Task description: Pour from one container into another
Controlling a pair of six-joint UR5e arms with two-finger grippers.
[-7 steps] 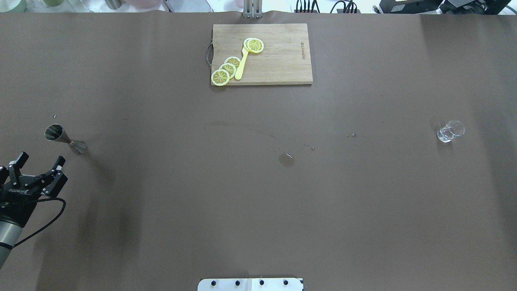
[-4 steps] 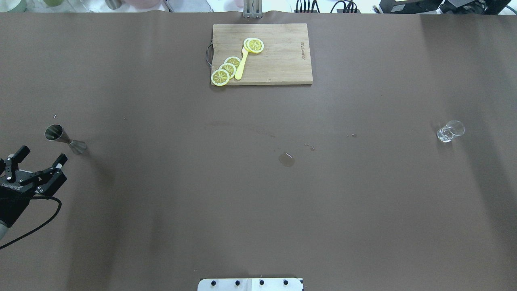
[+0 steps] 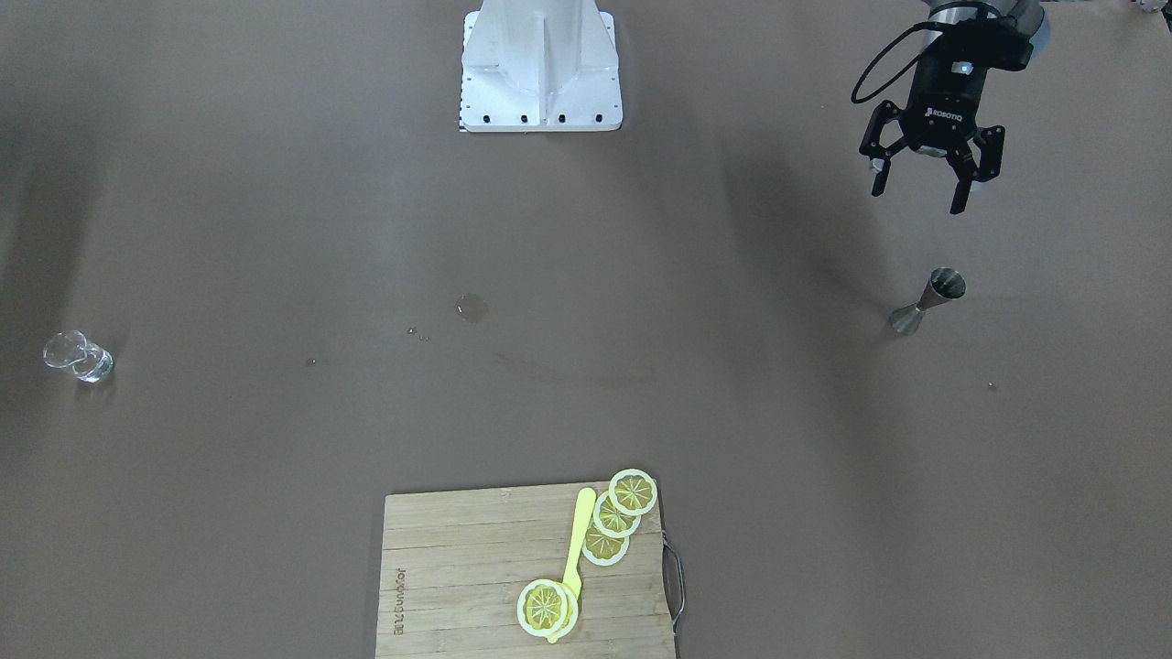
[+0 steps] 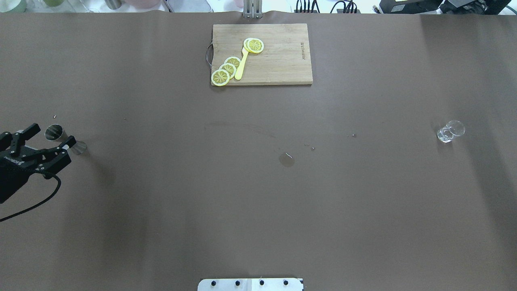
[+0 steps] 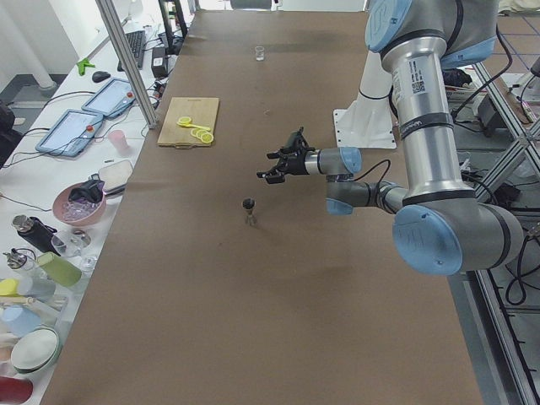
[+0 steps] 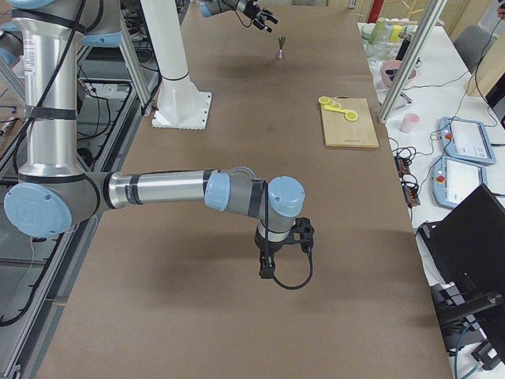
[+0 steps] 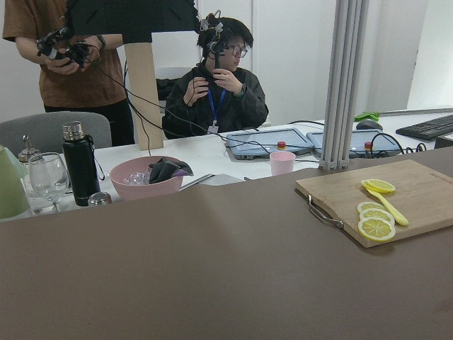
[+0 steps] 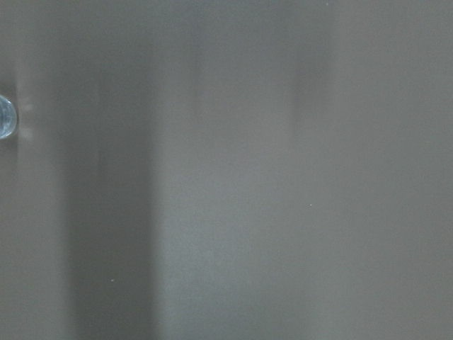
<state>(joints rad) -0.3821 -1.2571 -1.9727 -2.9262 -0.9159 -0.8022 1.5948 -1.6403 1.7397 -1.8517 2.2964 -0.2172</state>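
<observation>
Left hand (image 3: 917,197): released, both fingers spread wide, grasping nothing. It hangs above the desk (image 4: 161,202) on the robot's side of the steel jigger (image 3: 925,302), near it but not touching. In the overhead view the spread fingers line up over the jigger's upper cup, yet the front-facing and left-end views show open space between hand and jigger. The jigger stands upright, one cup on the desk and the other open upward; its contents cannot be made out. Right hand (image 6: 263,255): seen only from the right-end camera, lowered close over the desk far from the jigger; it is released. Its wrist camera shows the desk surface with a sliver of the glass at that view's left edge. The small clear glass (image 4: 449,131) stands upright at the opposite end of the desk from the jigger, well apart from it. A small wet patch (image 4: 286,159) with a few droplets beside it lies between jigger and glass, roughly midway. The wooden cutting board (image 4: 282,64) lies beyond the jigger toward the operators' edge, at mid-desk. It carries lemon slices (image 4: 226,69), overlapping, at its handle end and a yellow utensil (image 4: 241,66) with more slices at its head. The white robot base (image 3: 540,64) stands at the opposite edge, well apart from the jigger.
</observation>
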